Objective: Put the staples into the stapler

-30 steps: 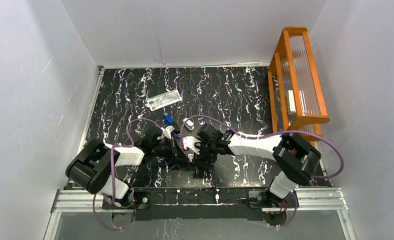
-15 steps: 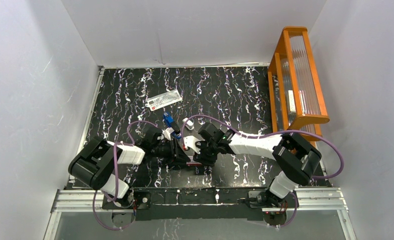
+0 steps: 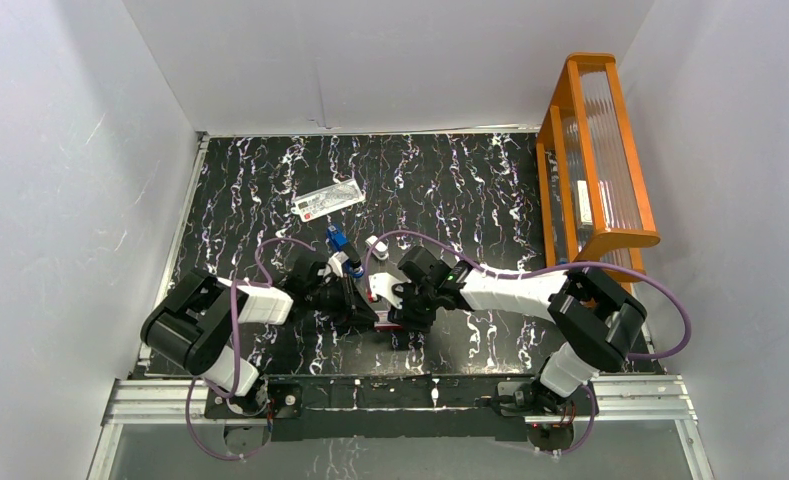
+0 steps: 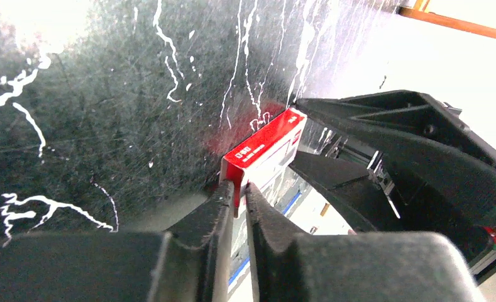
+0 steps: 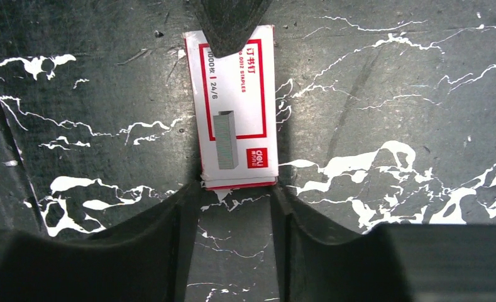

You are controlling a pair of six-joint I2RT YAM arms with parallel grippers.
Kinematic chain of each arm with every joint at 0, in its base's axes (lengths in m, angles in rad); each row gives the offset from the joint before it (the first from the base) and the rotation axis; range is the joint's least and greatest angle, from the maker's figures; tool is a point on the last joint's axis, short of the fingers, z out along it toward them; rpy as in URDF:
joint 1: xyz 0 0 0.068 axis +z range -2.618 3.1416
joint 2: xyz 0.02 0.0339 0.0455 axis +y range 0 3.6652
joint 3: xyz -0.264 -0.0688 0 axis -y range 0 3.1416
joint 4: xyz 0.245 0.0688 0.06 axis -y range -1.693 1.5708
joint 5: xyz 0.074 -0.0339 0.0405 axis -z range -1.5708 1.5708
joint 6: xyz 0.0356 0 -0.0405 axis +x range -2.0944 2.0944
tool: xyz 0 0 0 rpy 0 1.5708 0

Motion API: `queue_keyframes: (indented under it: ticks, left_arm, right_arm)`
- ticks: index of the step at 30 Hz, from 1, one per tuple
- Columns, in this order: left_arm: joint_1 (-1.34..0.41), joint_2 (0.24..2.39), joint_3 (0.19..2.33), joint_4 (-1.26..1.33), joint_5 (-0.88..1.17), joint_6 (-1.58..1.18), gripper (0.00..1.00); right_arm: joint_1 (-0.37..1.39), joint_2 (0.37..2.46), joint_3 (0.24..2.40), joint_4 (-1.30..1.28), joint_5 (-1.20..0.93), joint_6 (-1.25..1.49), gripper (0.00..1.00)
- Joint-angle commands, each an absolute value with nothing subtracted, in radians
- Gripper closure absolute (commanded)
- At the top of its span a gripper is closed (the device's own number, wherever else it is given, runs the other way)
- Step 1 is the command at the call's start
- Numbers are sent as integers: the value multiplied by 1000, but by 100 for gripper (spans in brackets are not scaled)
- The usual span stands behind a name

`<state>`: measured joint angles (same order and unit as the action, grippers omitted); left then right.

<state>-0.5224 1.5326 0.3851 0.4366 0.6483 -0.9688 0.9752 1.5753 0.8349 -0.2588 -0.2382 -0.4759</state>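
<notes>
The staples' red-and-white box (image 5: 236, 107) lies flat on the black marbled table, and no strip of staples shows outside it. My right gripper (image 5: 237, 189) is shut on the box's near end, one fingertip against each corner. My left gripper (image 4: 239, 189) is shut on a thin red flap at the opposite end of the box (image 4: 267, 141). In the top view the two grippers (image 3: 358, 303) (image 3: 396, 312) meet over the box (image 3: 391, 324) near the table's front. The blue stapler (image 3: 337, 240) lies just beyond them, untouched.
A flat clear packet with a white-and-red label (image 3: 328, 200) lies farther back. A small white piece (image 3: 376, 243) sits right of the stapler. An orange rack (image 3: 595, 160) stands along the right edge. White walls enclose the table.
My right gripper's jaws have narrowed onto the box's near end. My left gripper opened briefly and closed again on the box's red flap. Both arms stayed nearly in place.
</notes>
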Motion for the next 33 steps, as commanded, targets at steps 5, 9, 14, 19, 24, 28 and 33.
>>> queue_keyframes:
  ticks: [5,9,14,19,24,28,33]
  left_arm:
    - [-516,1538,415,379,619,-929,100]
    - [-515,1536,417,381,619,-928,100]
    - [-499,1521,431,336,612,-898,100]
    - [-455,1507,440,289,640,-850,100]
    - [-445,1506,453,265,661,-829,100]
    - [-445,1526,437,338,724,-859,100]
    - [-445,1545,451,319,723,-841,100]
  right_arm:
    - [972,1554,822,-234,-229,-493,65]
    - [971,1555,823,-236,-229,-492,66]
    - [982,1543,824,-251,-215,-498,67]
    - [997,1520,812,-249,-192,-501,66]
    - [1003,1523,810,-242,-186,-502,66]
    - [1004,1527,818,-229,-153,-470,47]
    - [1004,1546,836,-199,-177,-469,33]
